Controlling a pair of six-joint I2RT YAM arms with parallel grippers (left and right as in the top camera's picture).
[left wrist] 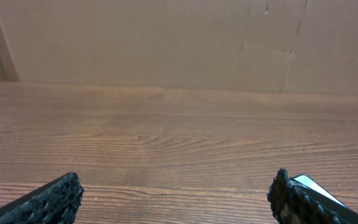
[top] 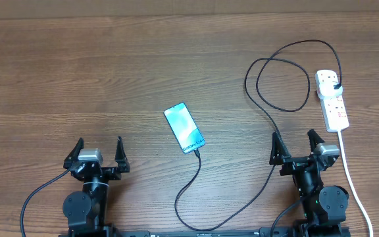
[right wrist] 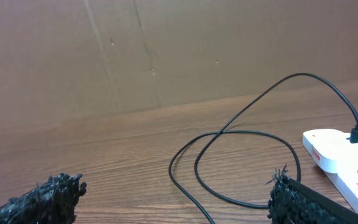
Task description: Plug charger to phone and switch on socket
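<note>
look at the phone in the middle of the overhead view, flat on the counter, blue screen up, turned a bit. follow the charger from its black plug, already sitting in the socket at the right of the frame. go round the big loop, down past the right arm, along the bottom and up to the low end of the phone. cannot tell from here: small tip pushed in, or only touching?

so check the tip first. pinch the cable close to the tip, not far back, to stop any bending. hold the phone still with the other jaws. push straight along the phone, softly. then press the switch on the socket that goes with that plug, from above, without knocking the plug. too small here to pick out which switch.

find the left arm at the lower left and the right arm at the lower right, both tucked low and pointing to the top of the frame. see the left jaws wide apart, holding nothing. same for the right jaws: wide apart, empty, just beside the cable.
</note>
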